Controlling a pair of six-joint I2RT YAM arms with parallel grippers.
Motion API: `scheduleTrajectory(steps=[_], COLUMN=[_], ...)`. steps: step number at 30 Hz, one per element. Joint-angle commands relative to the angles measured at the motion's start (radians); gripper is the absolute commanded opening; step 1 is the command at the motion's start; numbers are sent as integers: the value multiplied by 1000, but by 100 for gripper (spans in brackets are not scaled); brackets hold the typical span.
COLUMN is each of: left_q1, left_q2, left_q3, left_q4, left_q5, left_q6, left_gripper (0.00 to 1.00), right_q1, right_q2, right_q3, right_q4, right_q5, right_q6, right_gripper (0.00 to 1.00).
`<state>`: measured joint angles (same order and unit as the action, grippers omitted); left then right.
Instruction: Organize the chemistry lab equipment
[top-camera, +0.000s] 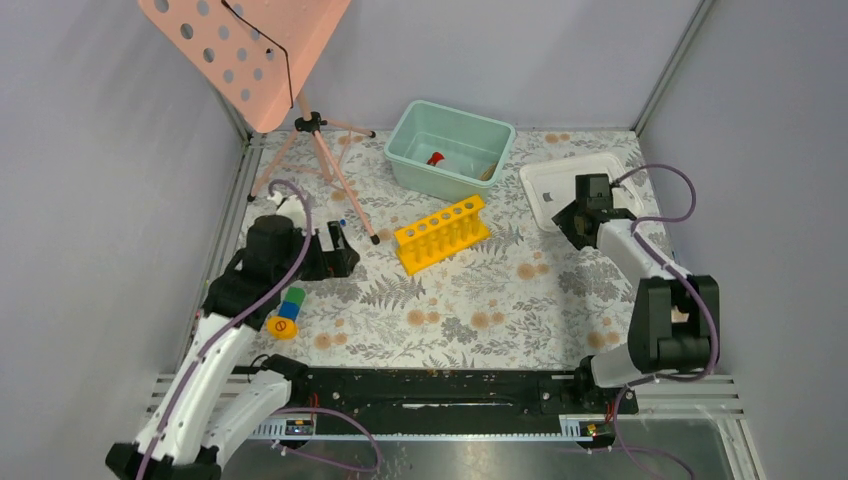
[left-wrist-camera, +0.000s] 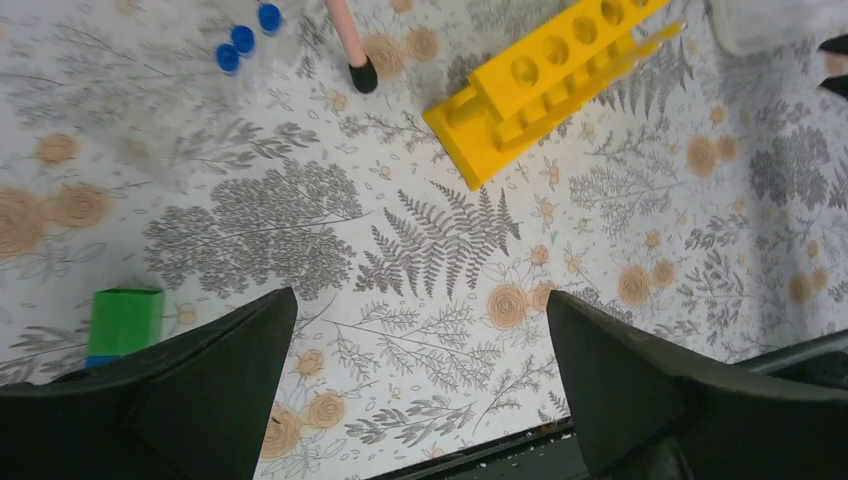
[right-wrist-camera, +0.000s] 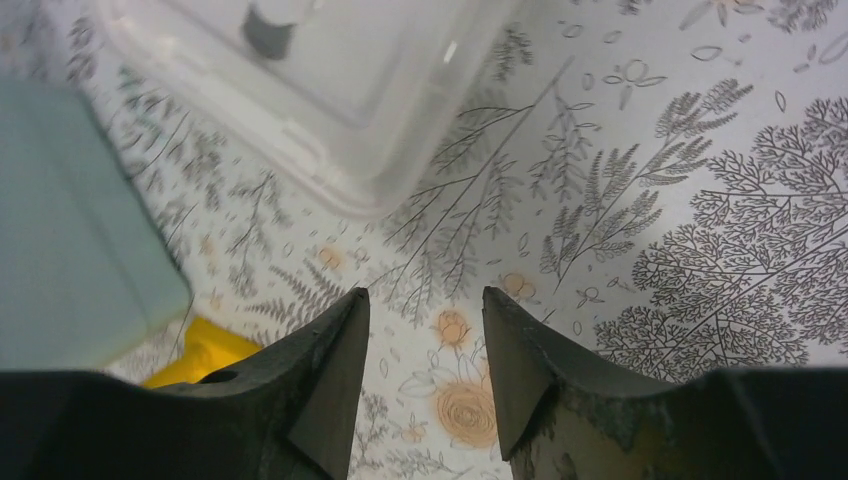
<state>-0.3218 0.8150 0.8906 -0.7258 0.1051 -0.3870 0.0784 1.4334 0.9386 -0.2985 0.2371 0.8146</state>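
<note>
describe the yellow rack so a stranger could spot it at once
Find the mint-green tub at the back of the floral table; just in front of it, mid-table, sits the yellow test-tube rack. It alone is a yellow bar with a row of round holes on top, unlike the white tray to its right.

Yellow rack (top-camera: 441, 233): upright mid-table, set diagonally, single row of holes facing up, all empty. Three small clear tubes (left-wrist-camera: 243, 39) with blue caps cluster well left of the rack on the floral mat (top-camera: 520, 300). Bottle (top-camera: 436, 158): red cap showing, inside the pale green bin (top-camera: 497, 135) behind the rack; its body is hard to make out.
</note>
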Motion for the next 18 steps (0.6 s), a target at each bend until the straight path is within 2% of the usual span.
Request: scheduleTrajectory(steps=[1, 6, 18], left_q1=[-1, -2, -1], left_q2=[-150, -202, -221], left_q3=[-7, 9, 13], left_q4=[8, -27, -39], left_q5=[-165, -281, -347], left_q6=[22, 4, 1], left_gripper=[99, 99, 99], right_q1=[-58, -103, -142], right_q2=[97, 233, 381], right_q3=[60, 147, 251], right_q4=[31, 48, -52], right_q5=[-24, -90, -108], right_q6=[220, 239, 307], right_gripper=[51, 51, 51])
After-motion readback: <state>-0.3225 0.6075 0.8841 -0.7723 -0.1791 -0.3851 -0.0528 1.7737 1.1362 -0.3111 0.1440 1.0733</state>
